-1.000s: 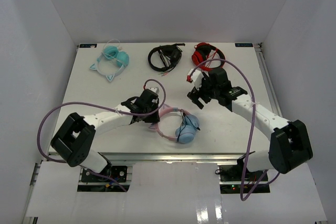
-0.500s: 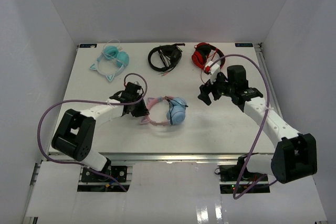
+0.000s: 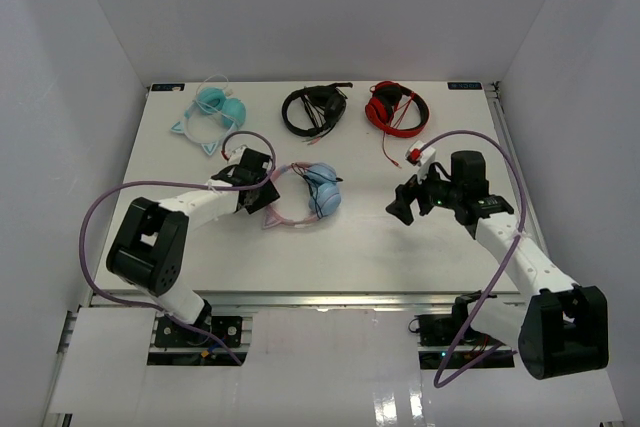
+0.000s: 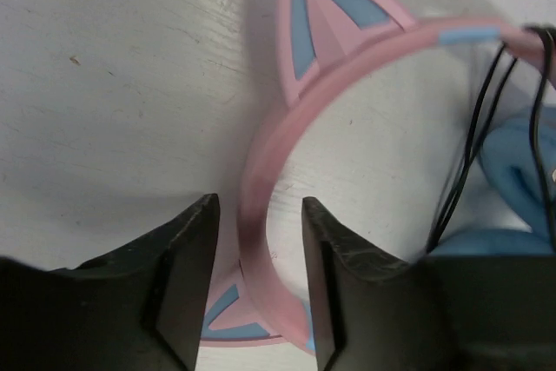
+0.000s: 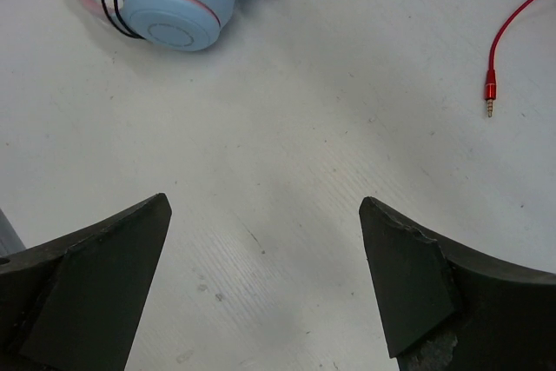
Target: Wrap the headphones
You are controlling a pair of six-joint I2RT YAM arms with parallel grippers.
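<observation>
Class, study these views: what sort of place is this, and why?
Probably a robot test cell: white walls boxing in a table, left arm and right arm bolted on, headphones laid out.

We see bright, even light from above: the white surface (image 3: 380,247) is uniformly lit, and the shadows on it are faint and soft-edged. The glossy panel (image 3: 400,387) at the near edge catches glare. Up close, the headphones (image 4: 347,49) stay sharp, with a soft grey shadow beside them. The left hand (image 4: 259,215) and right hand (image 5: 265,215) are dark and show little detail.
</observation>
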